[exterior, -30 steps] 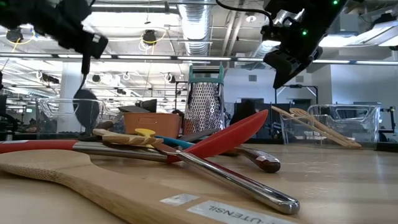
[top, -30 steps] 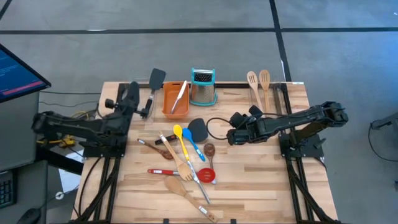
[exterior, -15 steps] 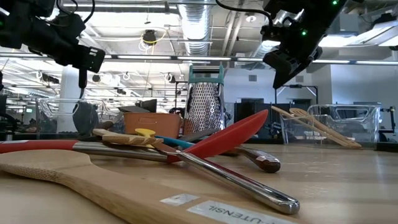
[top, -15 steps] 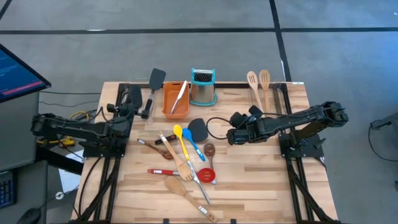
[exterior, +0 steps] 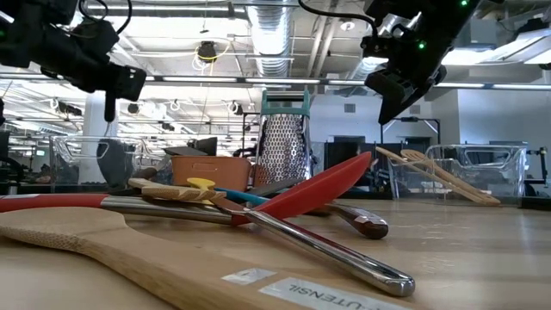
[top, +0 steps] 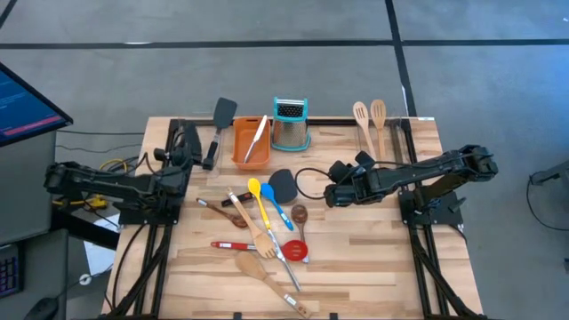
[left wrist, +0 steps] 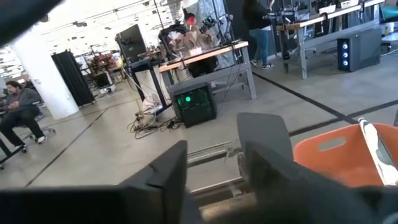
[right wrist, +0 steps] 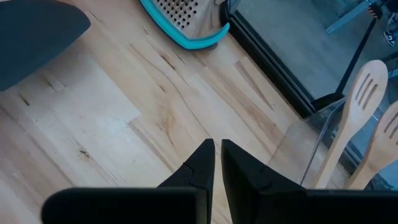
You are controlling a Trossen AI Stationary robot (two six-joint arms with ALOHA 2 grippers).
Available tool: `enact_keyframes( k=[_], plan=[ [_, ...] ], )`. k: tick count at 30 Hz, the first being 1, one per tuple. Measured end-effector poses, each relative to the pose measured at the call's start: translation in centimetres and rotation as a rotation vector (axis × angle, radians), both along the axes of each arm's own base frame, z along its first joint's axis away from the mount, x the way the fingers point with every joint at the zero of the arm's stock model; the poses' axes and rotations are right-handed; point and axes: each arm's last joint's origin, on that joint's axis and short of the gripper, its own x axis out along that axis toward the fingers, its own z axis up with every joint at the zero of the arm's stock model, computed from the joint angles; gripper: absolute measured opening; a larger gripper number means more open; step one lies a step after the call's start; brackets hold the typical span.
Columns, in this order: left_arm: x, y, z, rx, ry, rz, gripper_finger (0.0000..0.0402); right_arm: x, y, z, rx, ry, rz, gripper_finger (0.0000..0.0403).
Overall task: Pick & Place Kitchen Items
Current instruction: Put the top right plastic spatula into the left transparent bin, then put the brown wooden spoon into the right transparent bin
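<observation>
A black turner (top: pixel 219 129) is at the far left, beside the orange tray (top: pixel 240 153). Its blade (exterior: pixel 114 160) sits low behind the wall of a clear bin (exterior: pixel 69 164), and its handle slants toward the near side. My left gripper (top: pixel 190 148) is open just left of the handle and above the blade (exterior: pixel 109 105); its fingers stand apart in the left wrist view (left wrist: pixel 214 177). A pile of kitchen items (top: pixel 262 222) lies mid-table. My right gripper (top: pixel 330 196) hangs shut above bare wood to the pile's right (right wrist: pixel 216 158).
A steel grater (top: pixel 291 124) stands right of the orange tray, which holds a pale tool (top: pixel 257 138). Two wooden slotted spoons (top: pixel 369 120) lean in a clear bin (exterior: pixel 482 168) at the far right. Bare wood lies near the right and near edges.
My left gripper has come down at the far left with the black turner hanging blade-down below it, then let go of the handle. The turner's blade has sunk lower behind the clear bin's wall. The gripper has stayed above it.
</observation>
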Motion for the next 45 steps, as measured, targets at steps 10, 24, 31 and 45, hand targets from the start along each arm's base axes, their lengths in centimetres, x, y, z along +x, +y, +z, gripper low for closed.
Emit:
enact_keyframes(
  k=[10, 24, 31, 45],
  plan=[
    [0.0, 0.5, 2.0, 0.02, -0.052, -0.035, 0.0241, 0.0, 0.0, 0.0, 0.0, 0.0, 0.0, 0.0024],
    [-0.4, 0.4, 4.8, 0.142, -0.142, -0.19, 0.0231, 0.0, 0.0, 0.0, 0.0, 0.001, 0.0, 0.0024],
    [-0.3, 0.3, 4.9, 0.181, -0.146, -0.265, 0.0212, 0.0, 0.0, 0.0, 0.0, -0.003, 0.0, 0.0024],
    [0.5, -2.8, 5.2, 0.264, -0.188, -0.682, 0.0061, 2.2, 0.6, 0.6, 0.066, -0.067, 0.231, 0.0024]
  ],
)
